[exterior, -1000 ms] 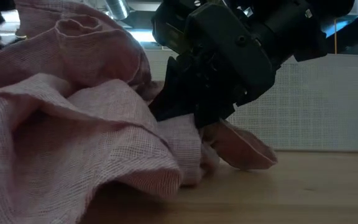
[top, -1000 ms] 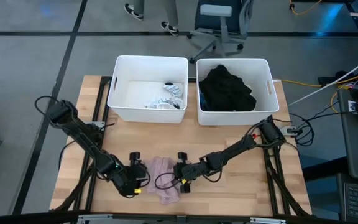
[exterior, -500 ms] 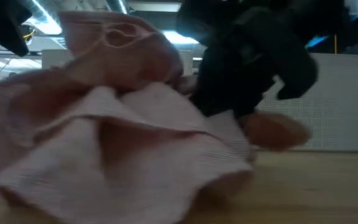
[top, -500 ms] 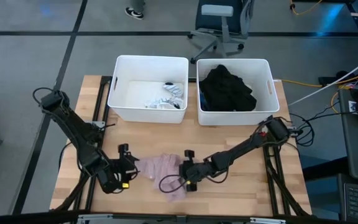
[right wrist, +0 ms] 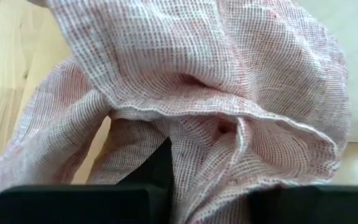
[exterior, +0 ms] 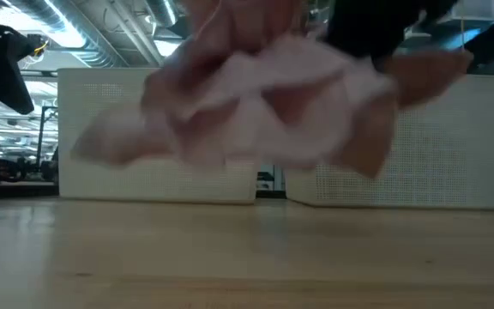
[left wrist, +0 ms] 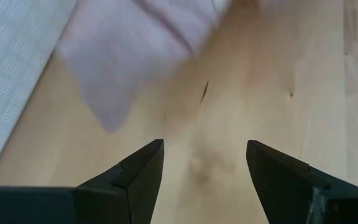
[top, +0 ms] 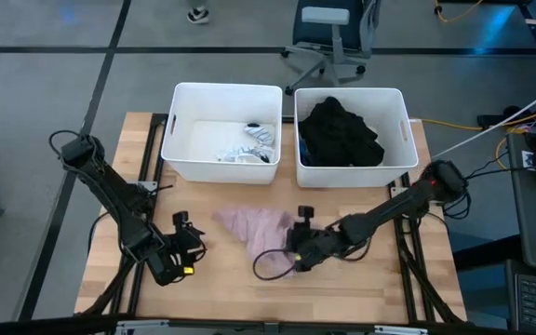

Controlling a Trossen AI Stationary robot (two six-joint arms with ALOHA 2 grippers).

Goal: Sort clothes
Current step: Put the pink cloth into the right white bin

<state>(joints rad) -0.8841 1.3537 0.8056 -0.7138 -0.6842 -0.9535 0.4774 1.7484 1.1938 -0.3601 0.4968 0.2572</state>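
— While the right pincer (top: 291, 249) hangs over the middle of the tabletop (top: 221, 290), what does it have?

— It is clamped on a pink garment (top: 254, 228). The wrist camera shows the woven pink cloth bunched right against its dark fingers (right wrist: 157, 177), one finger pressed into a fold.

— Where does the garment lie from that pincer?

— It spreads away from it toward the left arm's side and toward the tubs. From table height the cloth (exterior: 264, 103) shows raised clear of the wood, blurred, with the tub walls showing under it.

— And the left pincer (top: 190, 249)?

— It stands open and empty, low over bare wood near the tabletop's front. Its two fingers (left wrist: 135, 177) are spread with only wood between them. The pink garment's edge (left wrist: 114, 62) lies ahead of it, apart from the fingertips.

— What sits beyond the right pincer?

— Two white tubs side by side at the far edge. The left tub (top: 180, 154) holds a small heap of white and striped clothes (top: 249, 147) in the corner nearest the other tub. The right tub (top: 400, 154) is filled by a heap of black clothes (top: 341, 132), with a bit of blue at its edge.

— Anything past the tabletop?

— An office chair (top: 328, 37) on the grey floor, behind the tubs.
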